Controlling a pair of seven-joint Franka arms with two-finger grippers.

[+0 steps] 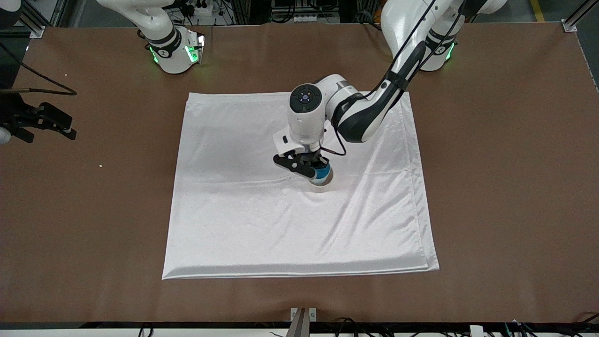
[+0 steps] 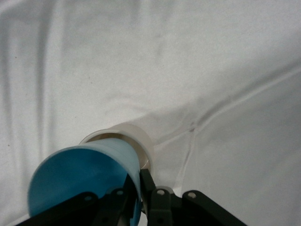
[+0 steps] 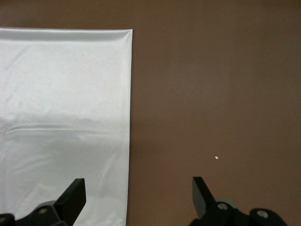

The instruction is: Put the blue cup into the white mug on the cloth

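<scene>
- Presently the blue cup (image 1: 322, 174) is pinched at its rim by the left gripper (image 1: 312, 164), over the middle of the cloth (image 1: 243, 206).
- White mug (image 2: 133, 136): the left wrist view shows its pale rim just beside and partly under the tilted blue cup (image 2: 89, 176); whether the cup's base is already inside cannot be told. From the front view only a pale edge (image 1: 323, 182) shows below the cup.
- Left gripper (image 2: 141, 200): fingers closed narrowly on the cup wall, one inside, one outside.
- Cloth: shiny white, creased, lying flat and roughly square on the brown table (image 1: 505, 187); folded edges show along the side nearest the front camera.
- Right gripper (image 3: 138, 197): fingers spread wide, holding nothing, over the table just beside a cloth edge (image 3: 70, 117). The right arm waits.
- Surroundings: a small white speck (image 3: 216, 157) lies on the table in the right wrist view; cables and metal framing run along the table's edge by the arm bases.
</scene>
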